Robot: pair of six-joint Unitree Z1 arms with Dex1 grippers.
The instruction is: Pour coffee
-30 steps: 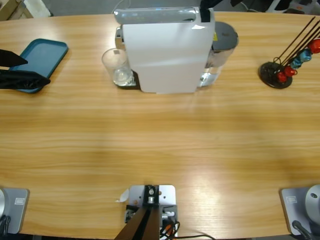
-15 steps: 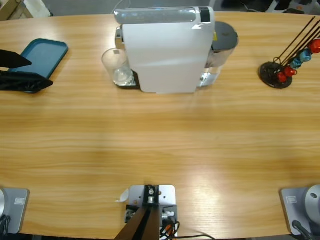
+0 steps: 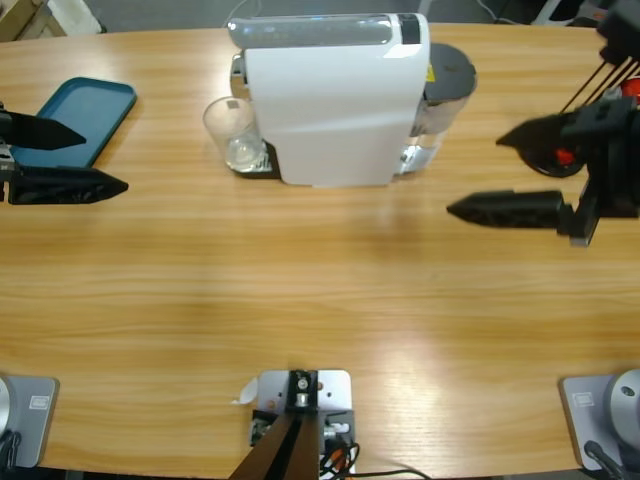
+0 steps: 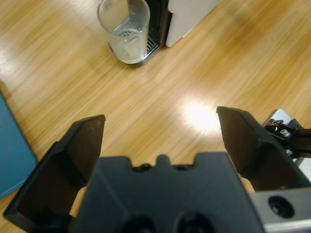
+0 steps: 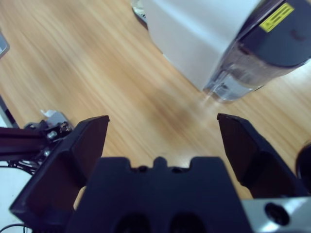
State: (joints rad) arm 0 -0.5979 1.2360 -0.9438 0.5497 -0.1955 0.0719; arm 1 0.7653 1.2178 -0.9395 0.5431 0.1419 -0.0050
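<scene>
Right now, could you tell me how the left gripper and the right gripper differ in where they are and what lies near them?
The left gripper comes in from the table's left edge, beside the blue tray; the right gripper comes in from the right edge, in front of the capsule stand. The left gripper faces the glass; the right gripper faces the coffee machine's water tank. Both are open and hold nothing.

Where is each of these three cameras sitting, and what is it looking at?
High view: fixed above the table, looking down; shows both open grippers, left and right.
Left wrist view: on the left arm, looking along its open gripper towards the glass.
Right wrist view: on the right arm, looking along its open gripper towards the coffee machine.
Shared: the glass and machine show from above and in the left wrist view.
</scene>
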